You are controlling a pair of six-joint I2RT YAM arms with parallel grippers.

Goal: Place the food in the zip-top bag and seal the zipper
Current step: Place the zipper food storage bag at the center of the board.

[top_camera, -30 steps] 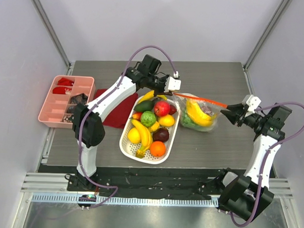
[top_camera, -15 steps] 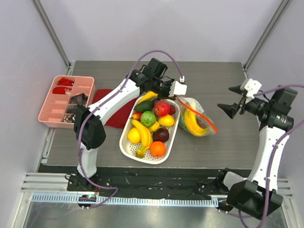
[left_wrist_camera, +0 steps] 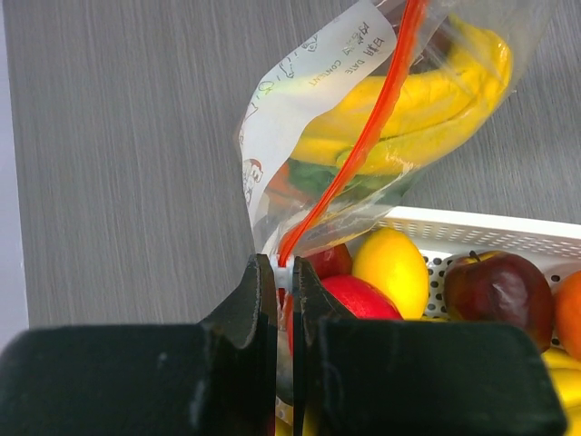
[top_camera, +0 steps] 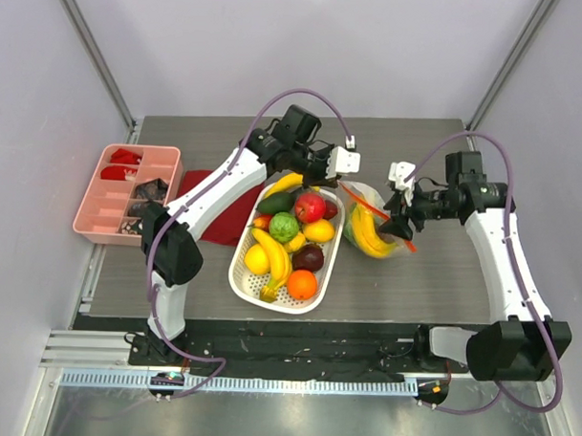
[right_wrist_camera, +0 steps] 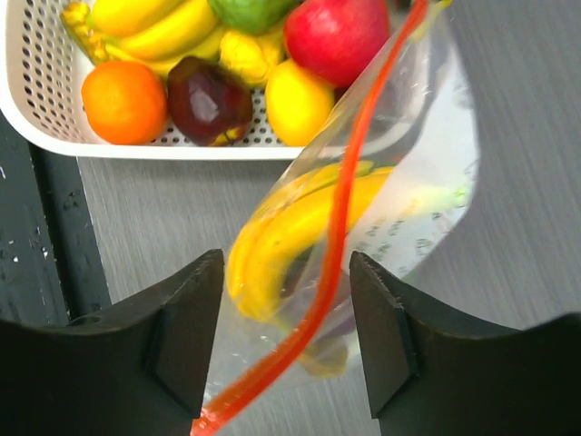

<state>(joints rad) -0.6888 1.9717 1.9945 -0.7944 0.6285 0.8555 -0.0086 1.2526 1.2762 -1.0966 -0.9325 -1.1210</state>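
Left wrist view: left hand [left_wrist_camera: 283, 272] clamped on the zipper [left_wrist_camera: 363, 145] end; right wrist view: right hand [right_wrist_camera: 286, 265] open over the zip-top bag [right_wrist_camera: 427, 182], which contains bananas [right_wrist_camera: 281, 232].

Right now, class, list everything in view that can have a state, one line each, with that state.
left gripper, shut on one end of the zipper.
right gripper, open, jaws straddling the zip-top bag.
zip-top bag, beside the white basket, holding bananas.
zipper, slack; sealed or not, cannot tell.
white basket, full of fruit.
pink tray, some compartments filled.
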